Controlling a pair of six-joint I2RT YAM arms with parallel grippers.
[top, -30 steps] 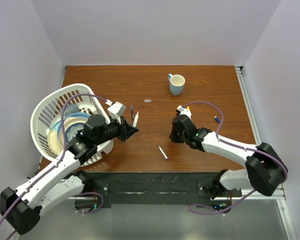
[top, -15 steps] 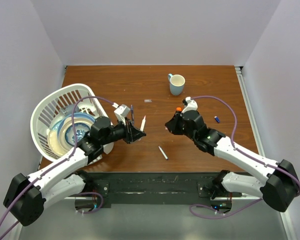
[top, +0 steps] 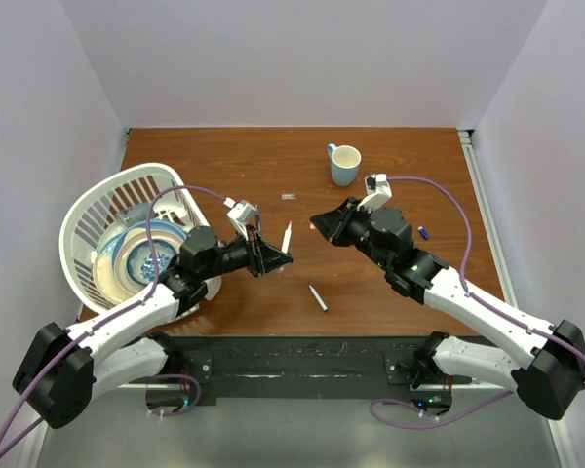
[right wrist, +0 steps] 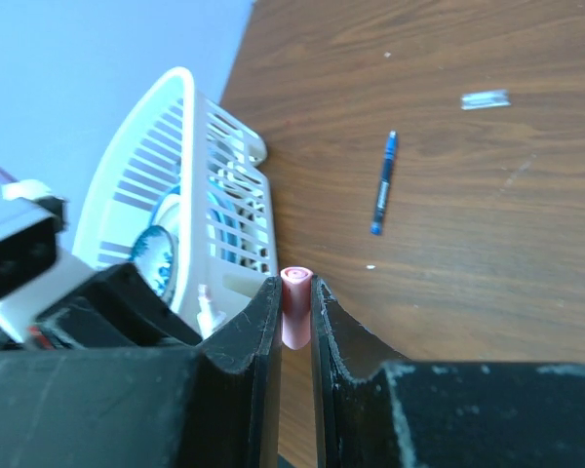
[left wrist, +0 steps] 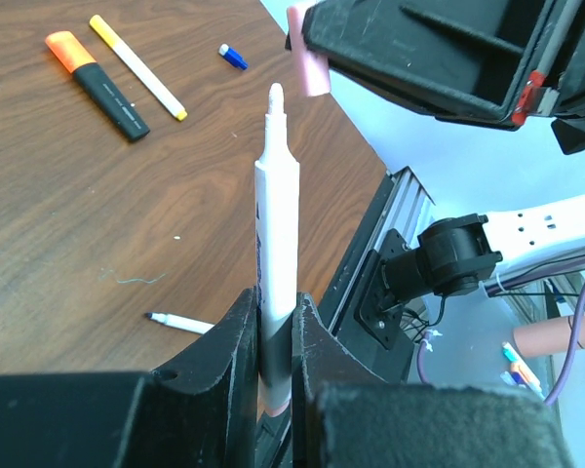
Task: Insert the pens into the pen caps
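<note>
My left gripper (left wrist: 271, 302) is shut on a white pen (left wrist: 276, 224), whose bare tip points up and away at a pink pen cap (left wrist: 308, 63). That pink cap (right wrist: 294, 307) sits clamped between the jaws of my right gripper (right wrist: 293, 288), open end outward. From above, the pen (top: 288, 234) and the right gripper (top: 322, 222) face each other over the table's middle, a short gap apart, with the left gripper (top: 271, 258) below the pen. Other pens lie on the wood: a grey one (top: 318, 297), a dark blue one (right wrist: 383, 181), a black highlighter with an orange end (left wrist: 97, 83) and a yellow-tipped white one (left wrist: 136, 66).
A white basket (top: 97, 200) holding plates stands at the left, close behind my left arm. A pale blue mug (top: 344, 164) is at the back. A blue cap (top: 424, 233) lies at the right and a small clear piece (top: 289, 197) lies behind the pens.
My left gripper has carried the white pen rightward and raised its tip. My right gripper has lifted from the table and turned left, bringing the pink cap to face the pen.
</note>
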